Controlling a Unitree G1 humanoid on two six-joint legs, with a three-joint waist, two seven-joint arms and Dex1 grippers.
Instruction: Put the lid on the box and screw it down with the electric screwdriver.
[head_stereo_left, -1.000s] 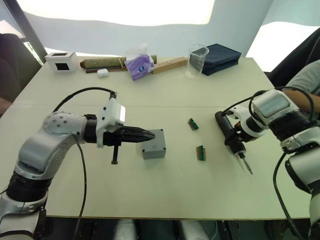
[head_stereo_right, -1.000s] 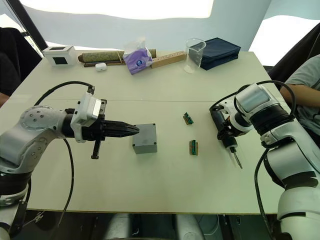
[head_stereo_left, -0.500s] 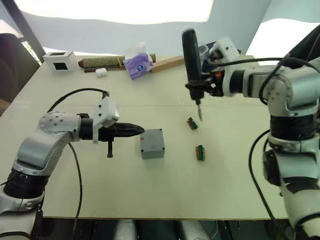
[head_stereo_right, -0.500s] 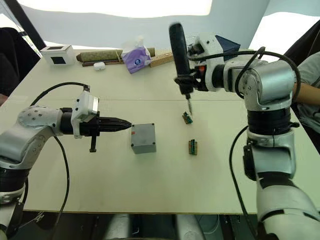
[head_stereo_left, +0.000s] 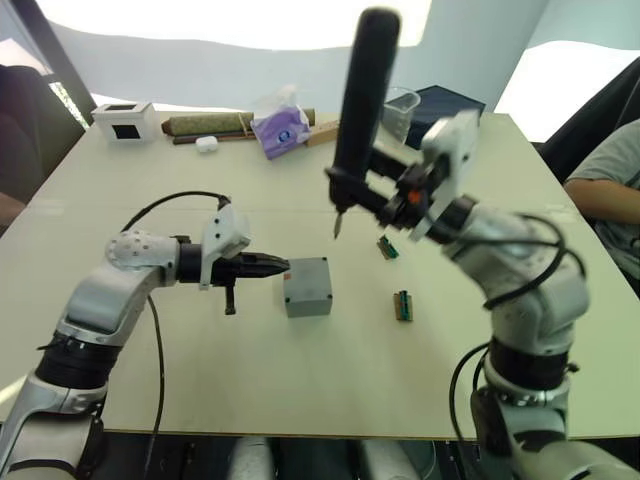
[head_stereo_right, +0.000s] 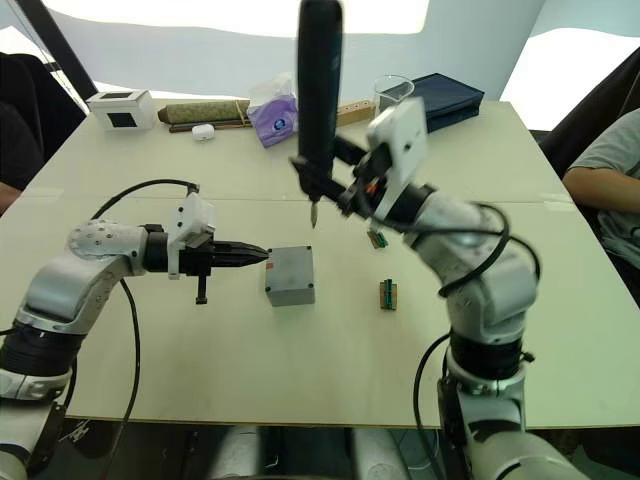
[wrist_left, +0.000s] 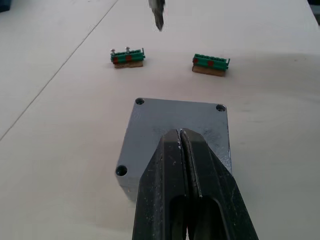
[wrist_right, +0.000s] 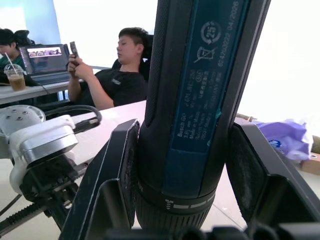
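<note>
The grey box sits mid-table with the lid lying flush on top, screw holes showing at its corners. My left gripper is shut with nothing in it, its tips at the lid's left edge. My right gripper is shut on the electric screwdriver, a thick black stick held nearly upright. The gripper's fingers clamp its lower end. The metal bit points down, hanging in the air above and a little beyond the box.
Two small green terminal blocks lie right of the box. Along the far edge stand a white box, a purple tissue pack, a clear cup and a dark blue case. A person sits at the right.
My right arm lifted the screwdriver from the table's right side and swung it left, upright, to hang over the box's far side. My left gripper stayed shut by the box.
</note>
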